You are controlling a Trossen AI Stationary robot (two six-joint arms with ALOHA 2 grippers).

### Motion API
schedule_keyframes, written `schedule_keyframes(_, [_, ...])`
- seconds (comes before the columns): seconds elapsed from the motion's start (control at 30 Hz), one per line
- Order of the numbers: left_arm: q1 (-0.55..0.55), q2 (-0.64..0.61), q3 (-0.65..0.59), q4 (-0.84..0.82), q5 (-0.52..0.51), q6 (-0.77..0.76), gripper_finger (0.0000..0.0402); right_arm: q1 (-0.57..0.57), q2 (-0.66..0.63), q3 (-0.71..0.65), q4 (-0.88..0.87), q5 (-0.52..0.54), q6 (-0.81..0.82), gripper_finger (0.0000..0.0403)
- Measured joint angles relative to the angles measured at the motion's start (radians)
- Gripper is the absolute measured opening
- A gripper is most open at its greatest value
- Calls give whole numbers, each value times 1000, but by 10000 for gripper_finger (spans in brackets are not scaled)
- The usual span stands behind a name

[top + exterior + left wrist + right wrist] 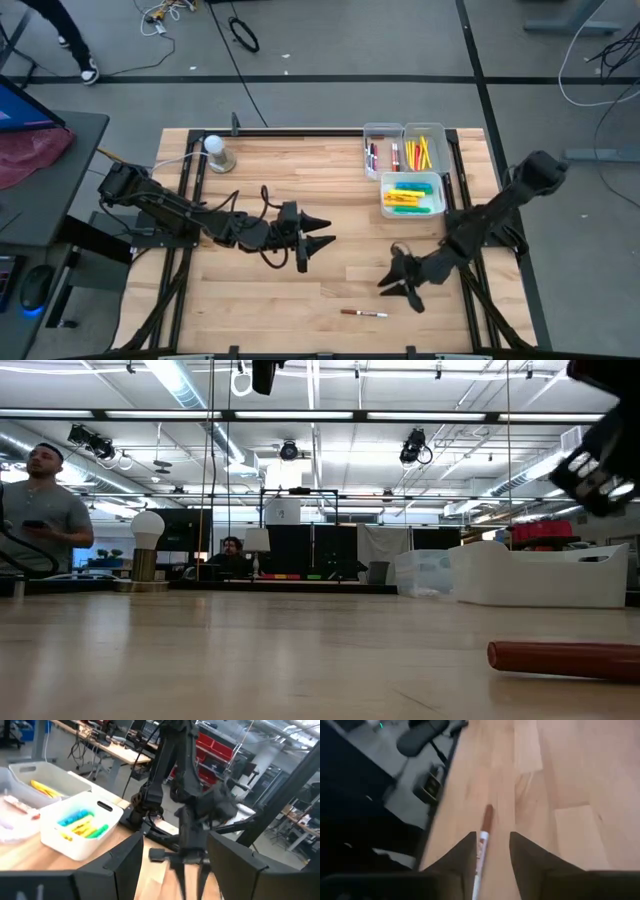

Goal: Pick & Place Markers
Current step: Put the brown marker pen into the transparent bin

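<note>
A wooden table fills the centre of the high view. Three bins cluster at its upper right: two narrow bins side by side, and a wider bin just below them, all holding markers. A ball on a base stands at upper left. One marker lies alone at lower centre, just below and left of the right gripper. The left gripper sits at centre left.

bare tabletop around lone marker
</note>
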State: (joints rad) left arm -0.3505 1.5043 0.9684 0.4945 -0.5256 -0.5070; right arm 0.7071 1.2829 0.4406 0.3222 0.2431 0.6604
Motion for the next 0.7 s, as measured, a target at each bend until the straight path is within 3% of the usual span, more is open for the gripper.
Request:
schedule_keyframes(0.27, [-40, 0, 0, -51, 0, -40, 222, 2, 338, 61, 242, -70, -245, 220])
schedule_keyframes(0.4, [-60, 0, 0, -69, 0, -59, 222, 13, 484, 157, 245, -77, -316, 256])
schedule_keyframes(0.53, [-74, 0, 0, -89, -1, -90, 222, 29, 587, 236, 209, -48, -343, 258])
schedule_keyframes(0.7, [-87, 0, 0, -111, -1, -138, 222, 57, 641, 268, 102, 76, -228, 219])
